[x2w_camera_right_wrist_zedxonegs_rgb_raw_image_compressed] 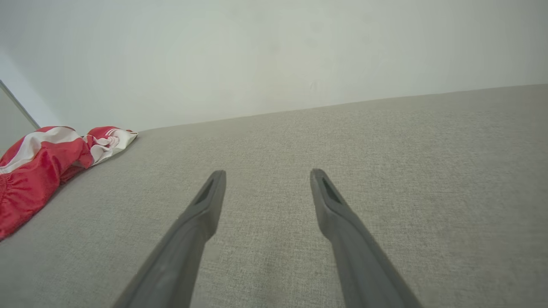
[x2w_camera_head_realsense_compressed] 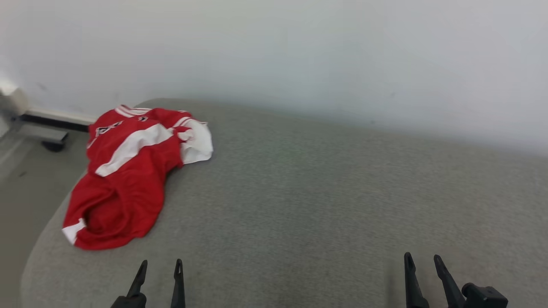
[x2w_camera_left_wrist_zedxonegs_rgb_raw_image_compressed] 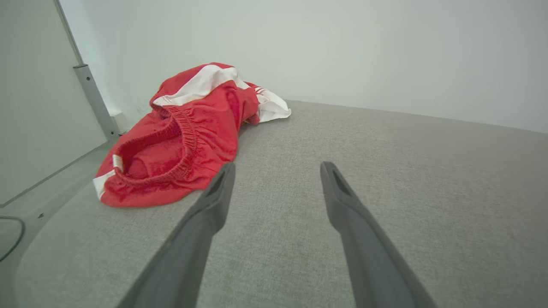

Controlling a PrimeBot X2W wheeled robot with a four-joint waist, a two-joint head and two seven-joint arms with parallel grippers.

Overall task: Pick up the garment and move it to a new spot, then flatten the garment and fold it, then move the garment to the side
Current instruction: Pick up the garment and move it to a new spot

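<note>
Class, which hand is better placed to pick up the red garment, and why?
Probably left. The left hand, open, is close to the garment; the right hand is far across the grey surface.

One red-and-white garment (x2w_camera_head_realsense_compressed: 128, 171), one grey cushioned surface (x2w_camera_head_realsense_compressed: 321, 192), two end effectors.

A crumpled red and white garment (x2w_camera_head_realsense_compressed: 128, 171) is seen at the left of a grey surface (x2w_camera_head_realsense_compressed: 325, 192); the left gripper (x2w_camera_head_realsense_compressed: 162, 262) and right gripper (x2w_camera_head_realsense_compressed: 422, 256) are held spread and empty at the near edge; a pale wall (x2w_camera_head_realsense_compressed: 299, 51) is seen behind.
</note>
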